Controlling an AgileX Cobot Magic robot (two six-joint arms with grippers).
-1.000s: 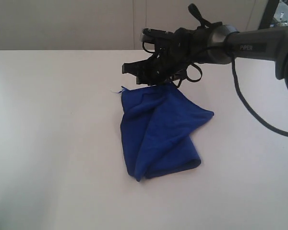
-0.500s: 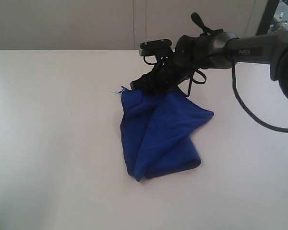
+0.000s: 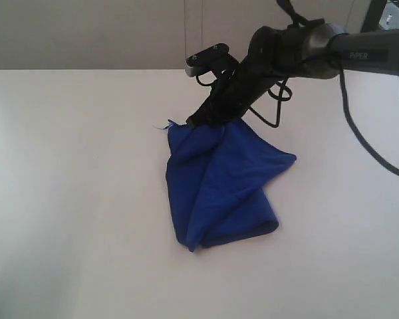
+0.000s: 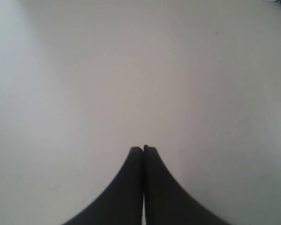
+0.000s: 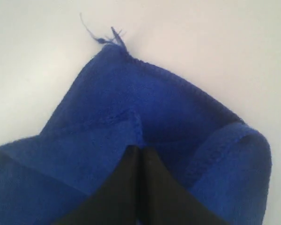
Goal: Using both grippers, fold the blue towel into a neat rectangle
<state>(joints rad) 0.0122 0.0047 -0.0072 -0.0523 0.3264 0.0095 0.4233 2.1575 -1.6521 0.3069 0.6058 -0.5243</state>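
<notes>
The blue towel (image 3: 219, 186) lies crumpled and loosely doubled over on the white table (image 3: 66, 199), with its thread tag (image 3: 163, 125) at the far left corner. My right gripper (image 3: 194, 123) points steeply down at the towel's far edge, beside that corner. In the right wrist view its jaws (image 5: 140, 149) are pressed together on a raised fold of the towel (image 5: 107, 103), and the thread tag (image 5: 103, 37) lies just beyond. My left gripper (image 4: 143, 149) is shut over bare table with nothing in it. It is outside the exterior view.
A pale wall (image 3: 86, 33) runs behind the table's far edge. The right arm's black cable (image 3: 359, 146) loops down over the table's right side. A dark frame (image 3: 376, 16) stands at the back right.
The right gripper went from open above the towel's far edge to shut on it, tilting steeply downward. The cloth near the tagged corner has bunched up slightly.
</notes>
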